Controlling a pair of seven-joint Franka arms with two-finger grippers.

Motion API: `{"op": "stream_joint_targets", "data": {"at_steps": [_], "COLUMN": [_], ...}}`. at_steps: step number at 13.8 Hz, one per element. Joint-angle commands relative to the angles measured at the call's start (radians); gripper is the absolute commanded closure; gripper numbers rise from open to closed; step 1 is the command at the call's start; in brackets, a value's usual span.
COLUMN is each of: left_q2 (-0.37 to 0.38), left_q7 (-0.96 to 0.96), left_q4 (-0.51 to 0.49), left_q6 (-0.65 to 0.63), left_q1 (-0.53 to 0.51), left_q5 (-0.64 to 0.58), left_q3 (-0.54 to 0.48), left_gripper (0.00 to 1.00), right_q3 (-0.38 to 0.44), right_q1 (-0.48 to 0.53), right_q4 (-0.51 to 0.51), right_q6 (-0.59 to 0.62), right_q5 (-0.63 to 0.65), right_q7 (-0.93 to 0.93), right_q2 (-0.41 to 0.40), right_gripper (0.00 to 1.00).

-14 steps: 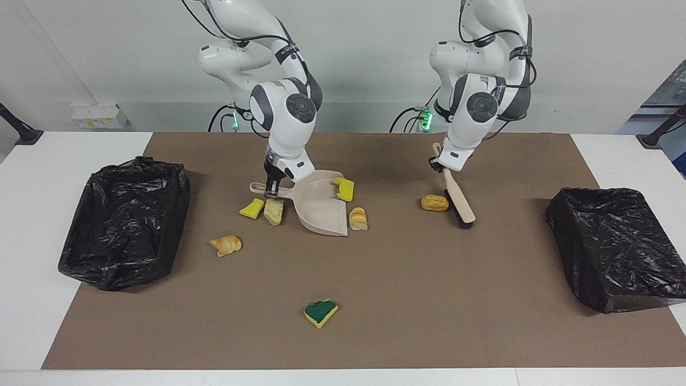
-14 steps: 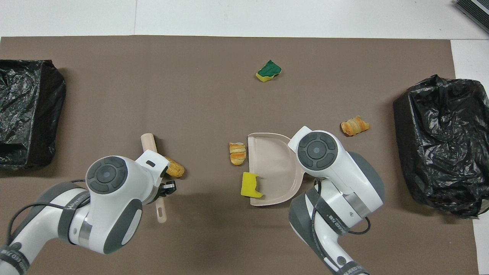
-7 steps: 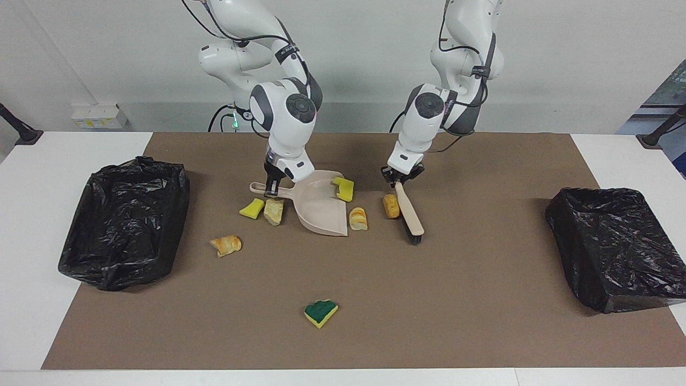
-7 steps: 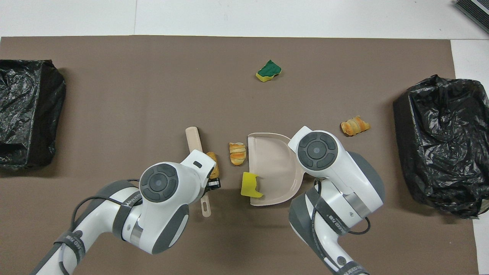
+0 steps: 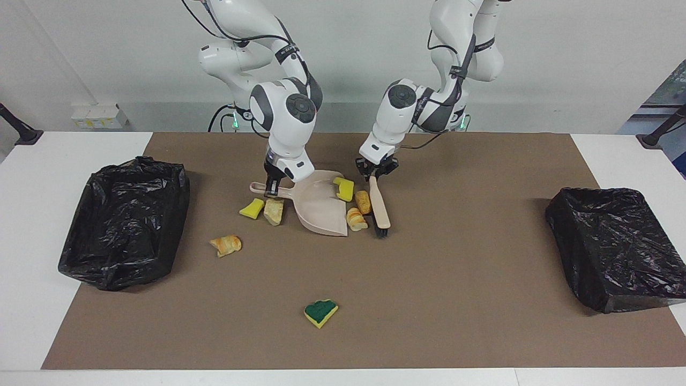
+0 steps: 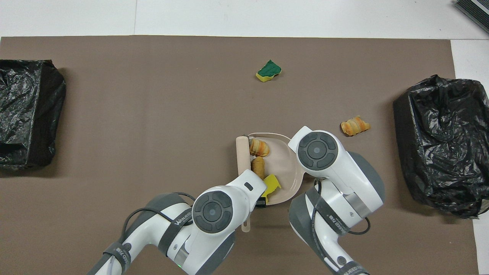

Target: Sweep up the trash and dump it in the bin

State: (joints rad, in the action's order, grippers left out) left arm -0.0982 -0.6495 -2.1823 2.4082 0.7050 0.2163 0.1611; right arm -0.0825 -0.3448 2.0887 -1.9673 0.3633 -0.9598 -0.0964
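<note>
Two bread scraps (image 5: pixel 359 210) + yellow sponge (image 5: pixel 344 188), frame centre, touch the dustpan (image 5: pixel 321 210) mouth. Brush (image 5: pixel 379 206) lies alongside, long axis parallel to the mouth. Left gripper (image 5: pixel 376 172) clamps the brush handle; right gripper (image 5: pixel 271 187) clamps the pan handle. Push goes pan-ward.

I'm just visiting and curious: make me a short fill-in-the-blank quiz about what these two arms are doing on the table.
1. The left end effector is shut on the handle of the ____.
2. The right end effector holds the ____ by its handle.
3. The scrap farthest from the robots is a yellow sponge piece topped with ____.

Missing words: brush; dustpan; green
</note>
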Motion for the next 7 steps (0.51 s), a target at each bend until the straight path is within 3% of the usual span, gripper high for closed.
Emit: {"op": "stream_joint_targets", "data": {"at_steps": [1, 3, 7], "left_q2": [-0.058, -0.043, 0.005], "left_q7": [-0.007, -0.012, -0.056], "left_q4": [0.114, 0.118, 0.116], "left_q6": [-0.006, -0.036, -0.271], "left_q1": [0.008, 0.01, 0.004], "left_q5": [0.018, 0.021, 0.021], "left_q3": [0.02, 0.02, 0.017], "left_gripper": [1.0, 1.0, 1.0], "right_q3": [-0.008, -0.008, -0.008], "right_q1": [0.012, 0.012, 0.029], "right_q4": [0.022, 0.022, 0.024], "right_q6": [-0.009, -0.009, -0.009], "right_q5": [-0.015, -0.017, -0.015], "right_q7": [0.03, 0.033, 0.004], "right_q2": [0.023, 0.023, 0.021], "right_gripper": [1.0, 1.0, 1.0]}}
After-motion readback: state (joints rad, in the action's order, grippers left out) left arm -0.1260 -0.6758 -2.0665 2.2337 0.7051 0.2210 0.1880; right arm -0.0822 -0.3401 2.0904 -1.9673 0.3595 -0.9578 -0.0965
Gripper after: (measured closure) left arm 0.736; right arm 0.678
